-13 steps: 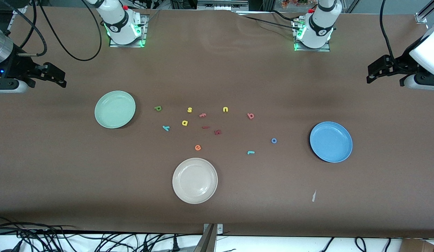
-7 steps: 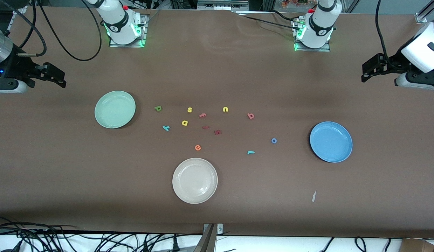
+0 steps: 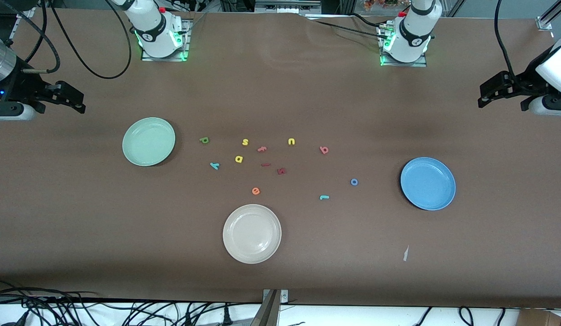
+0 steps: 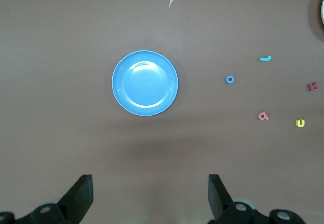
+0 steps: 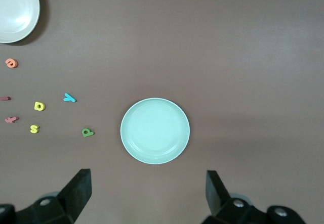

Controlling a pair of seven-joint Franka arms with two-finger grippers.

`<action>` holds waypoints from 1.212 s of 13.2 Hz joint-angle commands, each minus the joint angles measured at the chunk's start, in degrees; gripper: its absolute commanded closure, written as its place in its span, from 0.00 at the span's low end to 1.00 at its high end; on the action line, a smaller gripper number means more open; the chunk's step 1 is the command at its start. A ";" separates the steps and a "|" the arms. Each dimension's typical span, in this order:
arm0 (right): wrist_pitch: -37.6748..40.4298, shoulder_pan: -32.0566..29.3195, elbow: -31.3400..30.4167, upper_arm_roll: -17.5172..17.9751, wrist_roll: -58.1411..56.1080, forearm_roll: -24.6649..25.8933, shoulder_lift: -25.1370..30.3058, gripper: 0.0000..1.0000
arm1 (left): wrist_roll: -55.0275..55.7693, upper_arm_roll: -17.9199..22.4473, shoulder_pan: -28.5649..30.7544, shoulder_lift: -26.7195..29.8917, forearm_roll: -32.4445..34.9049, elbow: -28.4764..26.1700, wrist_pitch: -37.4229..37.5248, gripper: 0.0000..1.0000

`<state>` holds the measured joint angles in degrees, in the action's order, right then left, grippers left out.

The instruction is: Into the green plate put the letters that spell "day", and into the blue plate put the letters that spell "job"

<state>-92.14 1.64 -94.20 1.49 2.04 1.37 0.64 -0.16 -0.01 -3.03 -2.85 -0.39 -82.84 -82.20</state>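
On the brown table (image 3: 307,99), three plates ring scattered foam letters.

A brown paper-like covering (image 3: 280,90) is lying over the whole table, its surface showing faint creases near the edge farthest from the front camera. A small pale scrap (image 3: 405,253) is resting on the covering, nearer to the front camera than the rest of the table's contents. Below the table's near edge, a white floor strip (image 3: 352,314) is showing, with black cables (image 3: 81,310) tangling across it and a metal bracket (image 3: 273,303) standing at the table's middle. Above the table's farthest edge, metal framing (image 3: 289,7) and dark equipment are filling the background. Soft, even light is falling on the covering, casting only weak shadows.
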 commanded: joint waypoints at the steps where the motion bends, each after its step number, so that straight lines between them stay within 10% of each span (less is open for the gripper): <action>1: 0.73 -0.06 -0.72 0.09 0.51 -0.31 0.85 0.00 | -0.02 -0.16 0.31 -0.05 -0.93 1.10 1.16 0.00; 16: -2.77 9.67 -0.89 1.50 11.01 0.12 -7.84 0.00 | 0.34 -0.43 0.22 -0.05 -0.93 1.10 2.04 0.00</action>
<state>-92.70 7.31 -95.15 3.13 7.01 1.26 -5.89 -0.16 -0.21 -3.07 -2.85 -0.39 -82.84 -81.39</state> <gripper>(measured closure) 0.000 0.000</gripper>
